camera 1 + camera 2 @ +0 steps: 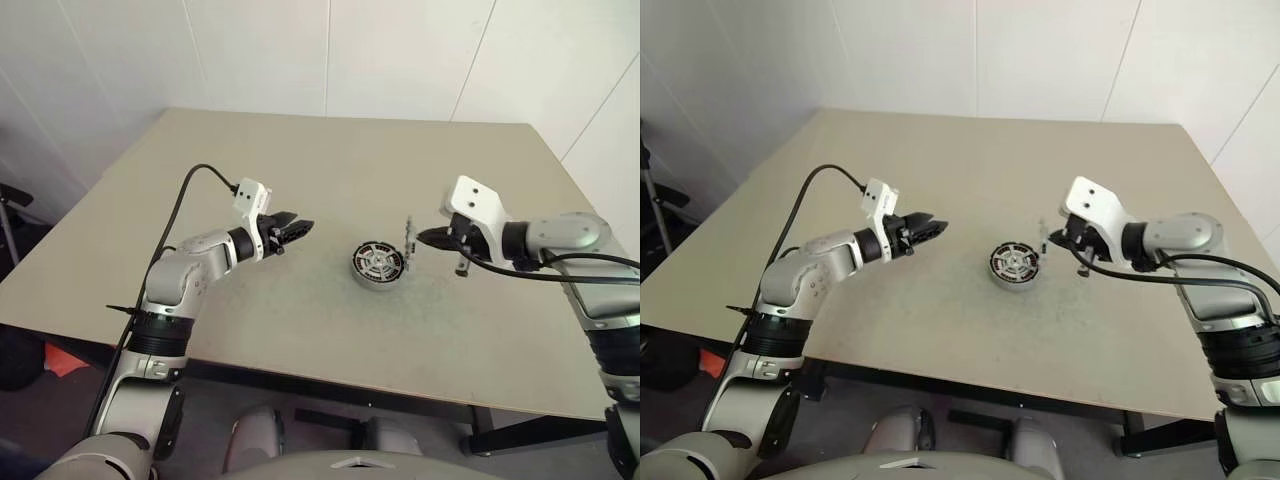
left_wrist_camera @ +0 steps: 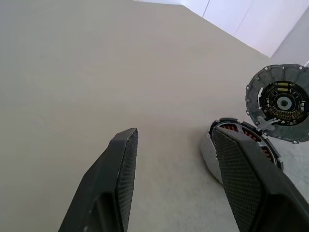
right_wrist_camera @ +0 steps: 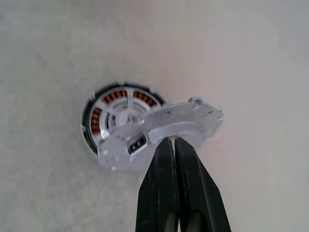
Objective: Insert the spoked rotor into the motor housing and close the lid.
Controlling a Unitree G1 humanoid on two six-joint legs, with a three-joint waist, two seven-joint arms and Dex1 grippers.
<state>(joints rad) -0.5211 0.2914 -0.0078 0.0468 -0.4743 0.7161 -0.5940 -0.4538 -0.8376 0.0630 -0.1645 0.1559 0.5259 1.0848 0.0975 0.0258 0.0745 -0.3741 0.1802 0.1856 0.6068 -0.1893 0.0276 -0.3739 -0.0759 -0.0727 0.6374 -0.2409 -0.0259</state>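
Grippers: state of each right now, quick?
Left gripper: open, empty.
Right gripper: shut on the lid, held above the motor housing.

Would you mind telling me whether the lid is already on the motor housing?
Not yet. The right gripper holds the lid on edge beside the motor housing, whose spoked rotor and copper windings show uncovered.

Left pincer [image 1: 300, 229] jaws apart, right pincer [image 1: 420, 238] clamped shut, both arms extended inward

Finned lid [image 1: 409, 243] on edge just above rotor-filled housing [image 1: 378, 266] on table.
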